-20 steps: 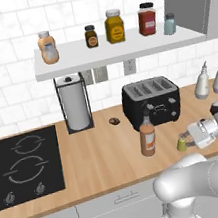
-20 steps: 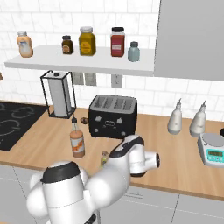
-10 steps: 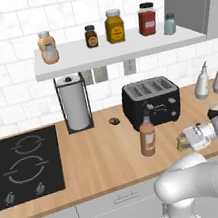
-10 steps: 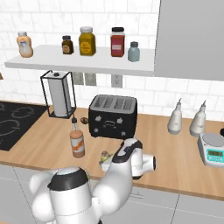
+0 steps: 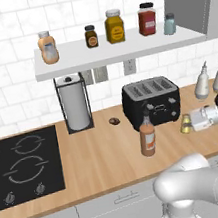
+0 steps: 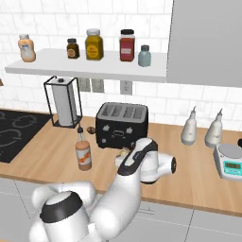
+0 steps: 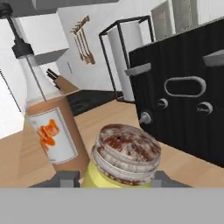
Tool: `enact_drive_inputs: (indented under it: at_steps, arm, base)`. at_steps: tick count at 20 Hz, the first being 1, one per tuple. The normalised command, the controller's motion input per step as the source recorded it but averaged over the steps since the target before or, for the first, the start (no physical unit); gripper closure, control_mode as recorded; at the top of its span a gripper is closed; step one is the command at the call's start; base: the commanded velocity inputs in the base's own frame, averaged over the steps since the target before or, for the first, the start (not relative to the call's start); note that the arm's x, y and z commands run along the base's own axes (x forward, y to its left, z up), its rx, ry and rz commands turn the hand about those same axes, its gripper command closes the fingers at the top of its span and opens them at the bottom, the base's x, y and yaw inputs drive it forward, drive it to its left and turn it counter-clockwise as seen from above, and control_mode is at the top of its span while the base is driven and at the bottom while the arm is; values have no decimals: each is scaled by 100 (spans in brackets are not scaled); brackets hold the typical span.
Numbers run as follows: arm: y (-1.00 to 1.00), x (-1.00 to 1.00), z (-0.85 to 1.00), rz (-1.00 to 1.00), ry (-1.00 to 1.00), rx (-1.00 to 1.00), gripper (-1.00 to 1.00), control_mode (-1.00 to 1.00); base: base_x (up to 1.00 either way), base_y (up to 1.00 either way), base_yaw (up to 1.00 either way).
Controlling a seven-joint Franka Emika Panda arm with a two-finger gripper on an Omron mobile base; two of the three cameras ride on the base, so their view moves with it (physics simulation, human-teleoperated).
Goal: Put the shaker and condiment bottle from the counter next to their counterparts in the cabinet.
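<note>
Hand view: shaker (image 7: 122,159) is bracketed by the fingers (image 7: 109,178), narrowed onto its body; condiment bottle (image 7: 46,118) at ten o'clock must be cleared when lifting.

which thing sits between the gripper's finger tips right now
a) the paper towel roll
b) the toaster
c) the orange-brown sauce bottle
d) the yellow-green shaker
d: in the hand view the yellow-green shaker sits between the gripper tips, beside the sauce bottle.
</note>
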Motion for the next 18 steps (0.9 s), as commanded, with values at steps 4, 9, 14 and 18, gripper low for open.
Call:
enact_drive_inputs:
  at_steps: [4,9,14,18]
  arm:
    - [5,-57,100,-20,-42,-28,100,-100]
    - [12,-41,100,-8,-41,-26,100,-100]
    - [4,-25,100,-15,-11,-19,100,-100]
    - [0,-23,100,-30,-2,-9,100,-100]
  base:
    - [0,0,0]
    - [0,0,0]
    - [0,0,0]
    - [0,0,0]
